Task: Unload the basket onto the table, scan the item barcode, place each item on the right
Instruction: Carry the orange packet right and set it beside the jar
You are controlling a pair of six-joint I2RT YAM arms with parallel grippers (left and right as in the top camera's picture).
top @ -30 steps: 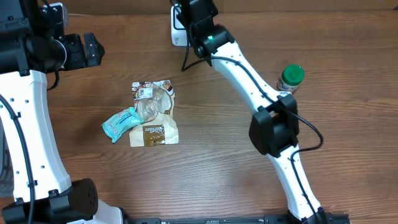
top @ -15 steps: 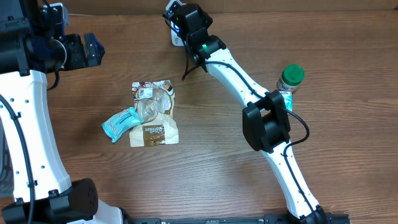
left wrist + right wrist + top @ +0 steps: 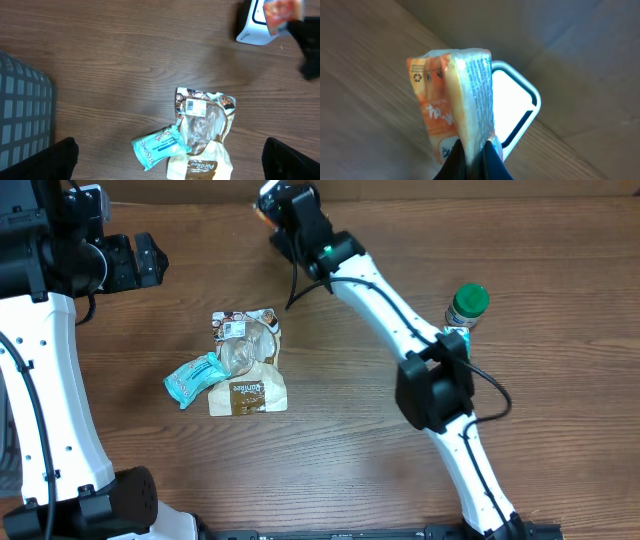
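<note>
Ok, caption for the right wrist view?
Right gripper holds an orange packet in front of the white barcode scanner.

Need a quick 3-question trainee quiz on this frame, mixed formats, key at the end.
1. True or false: the right claw is shut on the orange packet.
2. What is the packet held in front of? A) grey basket B) white scanner C) green-lidded jar
3. Fill in: the left claw is ____ and holds nothing.

Key: 1 true; 2 B; 3 open.
</note>
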